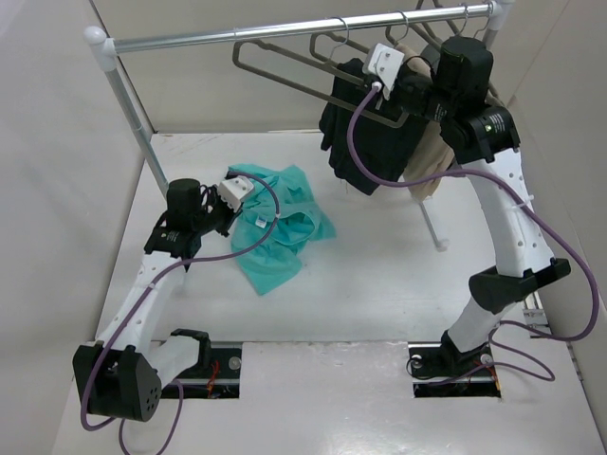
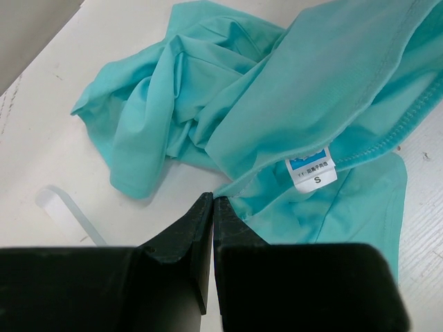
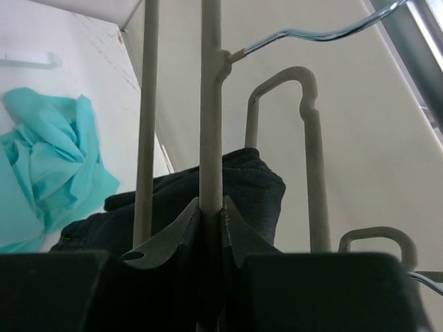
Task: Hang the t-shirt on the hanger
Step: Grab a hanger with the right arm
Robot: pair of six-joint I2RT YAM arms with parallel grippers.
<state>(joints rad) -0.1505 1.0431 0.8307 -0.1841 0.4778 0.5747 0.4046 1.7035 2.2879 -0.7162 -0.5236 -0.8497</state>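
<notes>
Pickup step: right claw [image 3: 211, 207] clamps slim grey-taupe hanger [image 3: 210, 104], centre frame; left claw [image 2: 211, 202] closed at crumpled teal cloth t-shirt [image 2: 277, 104] collar hem, hold on cloth unclear. Next: needs neck opening raised toward hanger.

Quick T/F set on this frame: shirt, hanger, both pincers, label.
1. The t-shirt lies crumpled on the table. True.
2. The right pincer is shut on the hanger. True.
3. The hanger is off the rail. False: its hook hangs on the rail.
4. The left pincer is wide open. False: it is shut, at the t-shirt's edge.
5. The neck label reads M. False: it reads S.
</notes>
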